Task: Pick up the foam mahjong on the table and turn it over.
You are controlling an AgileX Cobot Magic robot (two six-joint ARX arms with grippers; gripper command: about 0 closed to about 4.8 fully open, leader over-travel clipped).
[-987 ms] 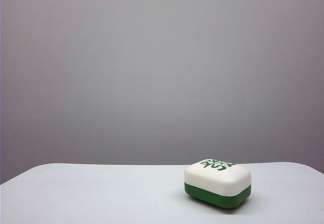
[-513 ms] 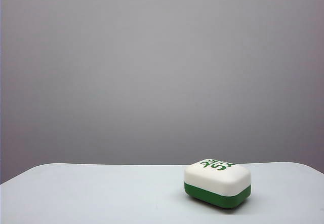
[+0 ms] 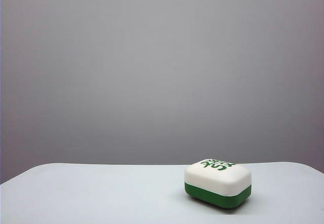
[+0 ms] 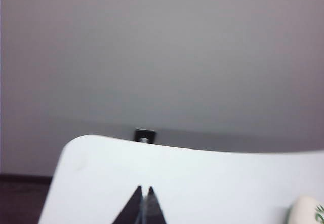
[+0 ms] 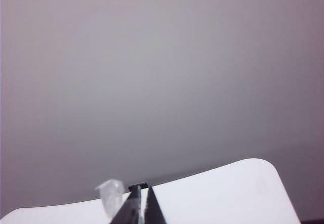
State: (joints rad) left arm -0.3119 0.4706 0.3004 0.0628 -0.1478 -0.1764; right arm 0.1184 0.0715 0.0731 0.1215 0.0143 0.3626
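2 grippers, left gripper [image 4: 143, 203] and right gripper [image 5: 140, 204], jaws together, level above table [image 3: 101, 193].

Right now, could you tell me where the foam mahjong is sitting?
In the exterior view the foam mahjong rests on the table, right of centre near the front edge, white face up, with neither gripper near it.

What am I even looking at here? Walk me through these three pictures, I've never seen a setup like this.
This is a two-armed robot at a white table. The exterior view comes from a fixed camera facing the table; no arm shows in it. The other two come from cameras on each wrist, looking past the fingertips. The left end effector and the right end effector both appear shut, holding nothing, above the table. On the table lies one foam mahjong, white face with green characters up, green half down, untouched. A small clear thing beside the right fingertips is too blurred to name.
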